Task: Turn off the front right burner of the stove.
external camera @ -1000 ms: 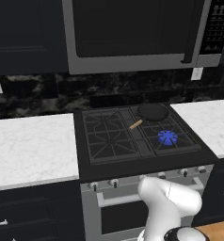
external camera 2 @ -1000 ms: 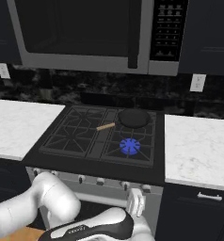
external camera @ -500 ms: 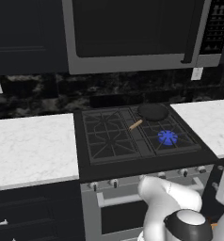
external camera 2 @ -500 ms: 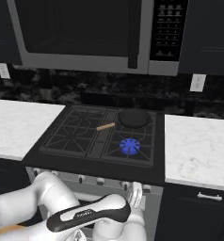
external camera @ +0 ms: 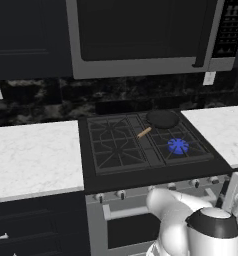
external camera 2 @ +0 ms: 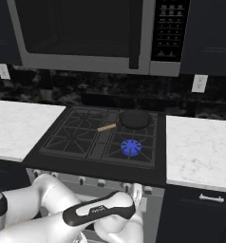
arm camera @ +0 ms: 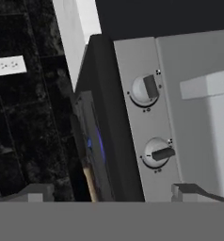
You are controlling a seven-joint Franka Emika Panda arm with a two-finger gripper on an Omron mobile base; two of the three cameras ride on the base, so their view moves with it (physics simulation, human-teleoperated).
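The stove (external camera: 141,150) sits btw two white counters (external camera: 33,155), w/ a microwave (external camera: 141,37) above it. The front right burner (external camera: 178,146) is lit, a bright blue star under the black grate, at the near right corner of the cooktop. Just behind it is a dark pan (external camera: 162,118) w/ a wood handle that points left toward the middle of the stove.

The arm is low, in front of the stove's steel front. The gripper (arm camera: 116,193) has its jaws spread wide, w/ nothing btw them. Both tips show at the bottom of the hand view, far apart.

In the hand view the picture is rolled on its side. Two silver knobs show on the steel panel: one knob (arm camera: 144,89) higher up, a 2nd knob (arm camera: 156,153) lower and nearer the tips. Their bars point different ways, so one is prob. turned on. I can't tell for sure which knob runs the lit burner. The blue glow (arm camera: 96,143) is just beside the 2nd knob.

A knob like this is small, hard, smooth metal. It won't bend or break, but it may slip. Best spot to grab, I think: the raised bar across its face, one finger on each flat side, then twist. The big bar handle (arm camera: 212,94) is close by, so don't bump it.
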